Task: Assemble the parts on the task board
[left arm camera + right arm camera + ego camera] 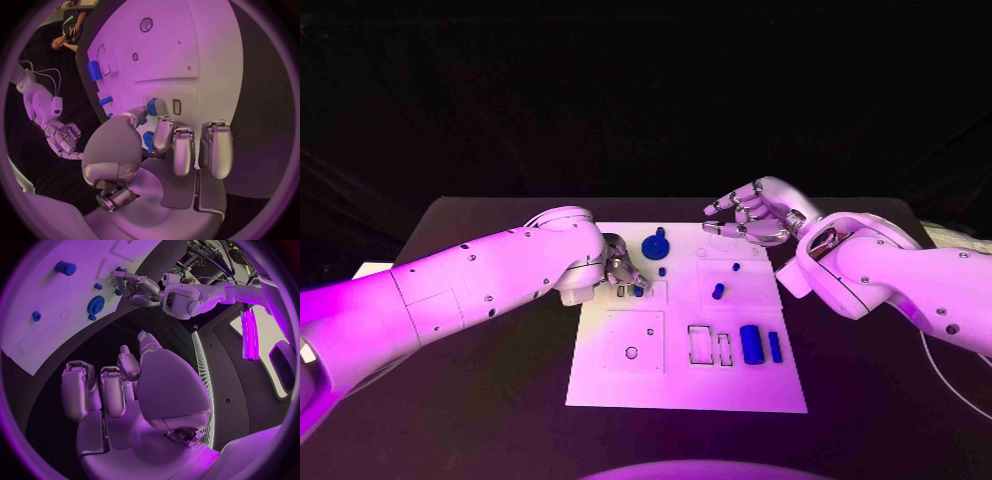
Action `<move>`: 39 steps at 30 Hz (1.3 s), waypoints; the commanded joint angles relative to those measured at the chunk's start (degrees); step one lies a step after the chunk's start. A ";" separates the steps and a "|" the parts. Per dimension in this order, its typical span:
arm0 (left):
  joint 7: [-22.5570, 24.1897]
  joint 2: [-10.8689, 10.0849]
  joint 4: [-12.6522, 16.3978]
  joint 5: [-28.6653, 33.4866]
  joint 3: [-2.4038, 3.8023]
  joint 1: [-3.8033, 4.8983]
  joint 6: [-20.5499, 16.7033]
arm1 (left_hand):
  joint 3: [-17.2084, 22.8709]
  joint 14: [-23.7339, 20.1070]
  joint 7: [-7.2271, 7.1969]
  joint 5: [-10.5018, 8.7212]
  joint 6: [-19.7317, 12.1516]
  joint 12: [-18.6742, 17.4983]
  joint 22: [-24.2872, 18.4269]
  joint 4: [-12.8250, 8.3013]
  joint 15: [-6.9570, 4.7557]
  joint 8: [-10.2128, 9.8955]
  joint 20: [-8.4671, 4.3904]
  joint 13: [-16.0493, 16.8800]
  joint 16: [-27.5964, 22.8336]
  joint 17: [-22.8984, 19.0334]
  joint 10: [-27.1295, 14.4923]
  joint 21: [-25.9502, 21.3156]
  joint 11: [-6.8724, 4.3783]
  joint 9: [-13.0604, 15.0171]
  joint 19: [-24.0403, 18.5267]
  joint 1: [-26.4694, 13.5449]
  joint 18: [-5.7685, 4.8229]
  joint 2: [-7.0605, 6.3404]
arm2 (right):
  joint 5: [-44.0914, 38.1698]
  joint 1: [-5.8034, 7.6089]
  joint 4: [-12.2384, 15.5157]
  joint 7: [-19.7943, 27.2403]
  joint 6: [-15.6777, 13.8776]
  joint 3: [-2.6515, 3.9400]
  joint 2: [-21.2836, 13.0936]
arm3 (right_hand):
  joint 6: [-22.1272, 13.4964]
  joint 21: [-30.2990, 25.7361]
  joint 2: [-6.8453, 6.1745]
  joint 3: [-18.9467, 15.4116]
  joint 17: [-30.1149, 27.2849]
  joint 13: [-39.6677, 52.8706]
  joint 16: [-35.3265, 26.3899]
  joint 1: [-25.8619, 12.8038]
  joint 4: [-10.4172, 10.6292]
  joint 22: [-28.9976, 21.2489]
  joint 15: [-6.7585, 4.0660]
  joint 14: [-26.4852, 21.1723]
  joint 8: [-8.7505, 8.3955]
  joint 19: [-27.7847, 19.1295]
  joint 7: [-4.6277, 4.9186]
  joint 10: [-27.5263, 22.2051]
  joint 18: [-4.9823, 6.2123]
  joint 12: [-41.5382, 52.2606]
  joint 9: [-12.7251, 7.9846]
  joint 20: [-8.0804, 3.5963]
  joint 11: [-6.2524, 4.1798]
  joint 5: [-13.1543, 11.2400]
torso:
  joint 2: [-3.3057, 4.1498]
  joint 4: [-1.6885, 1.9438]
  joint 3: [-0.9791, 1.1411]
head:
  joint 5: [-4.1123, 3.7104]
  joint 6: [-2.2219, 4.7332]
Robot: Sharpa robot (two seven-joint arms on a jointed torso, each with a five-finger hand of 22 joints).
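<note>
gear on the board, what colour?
Blue. The gear shows best in the right wrist view.

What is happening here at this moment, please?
A two-armed robot is assembling small blue parts on a white task board on a black table. Its left hand is down at the board's left edge, fingertips at a small blue part; whether it grips the part is hard to tell. The right hand hovers over the board's far right corner, fingers curled, holding nothing. A blue gear, a cylinder and other blue pieces lie on the board.
</note>
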 commanded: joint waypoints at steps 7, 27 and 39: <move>-3.81 0.14 -0.18 1.10 -0.60 -0.87 3.45 | -2.68 6.01 0.00 -0.26 0.69 0.27 10.99 1.08 -0.54 0.06 -0.33 0.19 0.18 15.08 0.27 0.18 -0.39 0.25 3.66 -0.65 -0.72 0.34 | -0.55 -0.01 0.15 0.13 0.56 0.00 -0.07 | 0.45 -0.20 0.14 -0.45 8.66 0.02 -0.39 -0.68 0.18 0.88 -0.48 4.30 0.02 -0.36 0.02 -0.56 1.09 -0.30 0.05 0.03 -0.05 0.32 | -0.02 0.03 -0.04 | 0.06 -0.02; -3.30 -2.27 2.12 0.70 -0.08 -0.75 1.82 | -15.61 6.01 -0.35 -8.31 1.15 0.60 11.49 5.59 -0.77 0.75 -0.56 0.63 0.18 15.08 0.72 0.35 -0.68 0.95 3.95 -0.49 -0.82 1.89 | -0.51 -0.01 -0.08 0.24 0.56 0.00 -0.09 | 0.45 -0.39 0.14 -0.58 8.40 -0.15 -0.58 -0.86 0.31 0.57 -0.49 4.24 0.00 -0.53 0.01 -0.66 1.16 -0.52 0.05 0.02 -0.06 0.32 | -0.06 0.09 -0.04 | 0.16 0.06; -2.05 -5.03 5.20 1.21 2.25 0.64 -1.22 | -18.83 6.01 -0.11 -10.36 0.30 -0.43 10.58 5.60 -0.75 0.47 -0.55 -0.44 0.18 15.08 0.01 -0.33 -0.52 0.92 3.43 -0.83 -0.57 2.65 | -0.38 -0.02 -0.41 0.32 0.50 -0.01 -0.06 | 0.44 -0.41 0.12 -0.64 8.38 -0.16 -0.61 -0.94 0.37 0.56 -0.49 4.23 -0.01 -0.53 0.01 -0.66 1.16 -0.53 0.05 0.02 -0.06 0.32 | -0.04 0.05 -0.02 | 0.36 0.46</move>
